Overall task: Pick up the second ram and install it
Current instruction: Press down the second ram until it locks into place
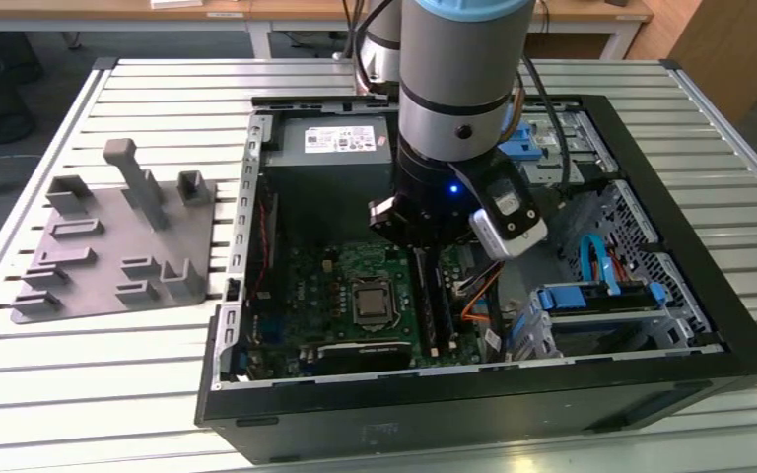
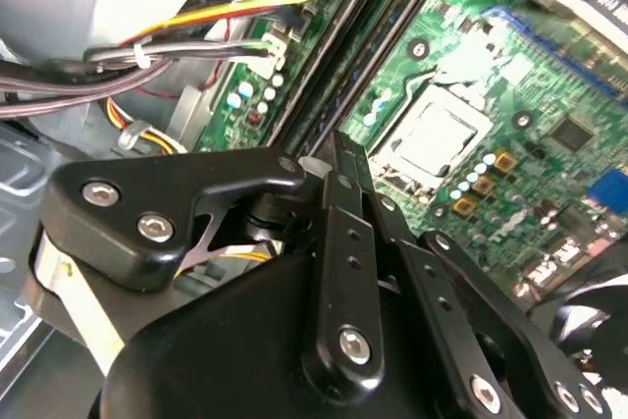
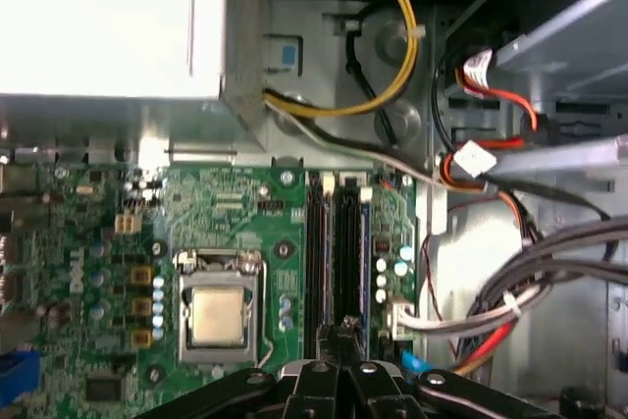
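This looks like a robotics lab or a test workshop; an open desktop computer case (image 1: pixel 484 256) lies on its side on a metal table with long slats (image 1: pixel 155 374), and its green motherboard (image 1: pixel 352 296) with the processor socket (image 3: pixel 218 316) and bundled cables (image 3: pixel 510 291) is bare; an industrial robot arm (image 1: pixel 457 108) reaches down into the case; at the exterior view's left, on the same table, stands a grey plastic tray with upright posts (image 1: pixel 115 241), a kind of fixture for parts; at the far side there are wooden desks (image 1: pixel 352 12) and loose cables on a dark floor (image 1: pixel 11 99).
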